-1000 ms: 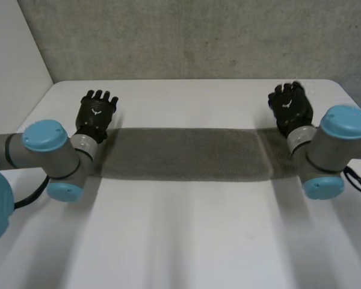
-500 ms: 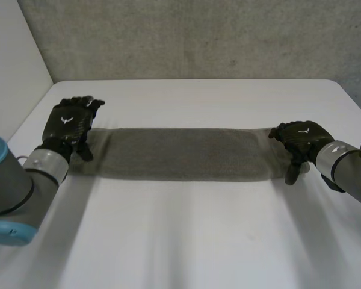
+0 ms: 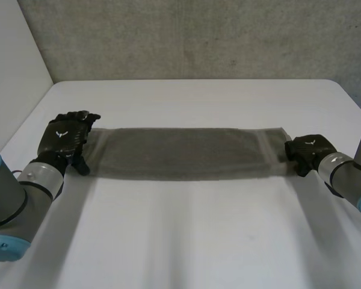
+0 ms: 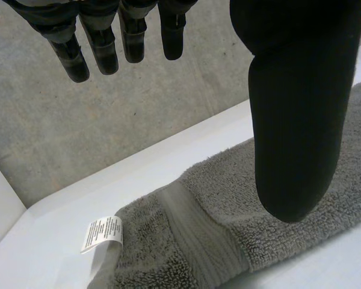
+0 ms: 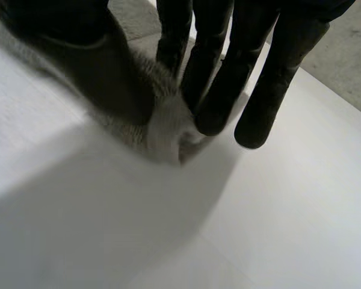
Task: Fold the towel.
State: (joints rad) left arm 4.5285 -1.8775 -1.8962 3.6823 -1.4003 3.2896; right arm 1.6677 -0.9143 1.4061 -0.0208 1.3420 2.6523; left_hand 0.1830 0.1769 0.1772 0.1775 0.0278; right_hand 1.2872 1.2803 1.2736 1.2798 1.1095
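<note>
Towel [image 3: 180, 153] is lying flat as a long strip across the counter [image 3: 186, 235]; no end-to-end fold yet, so most work's remaining. L hand [image 3: 65, 139] is hovering open over its left end. R hand [image 3: 308, 152] is closing on the right end, with the towel's edge between its fingers.

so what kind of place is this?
Probably a robotics lab or test bench: a plain white table, a rough grey concrete-looking wall behind it, and a grey towel laid out flat.
</note>
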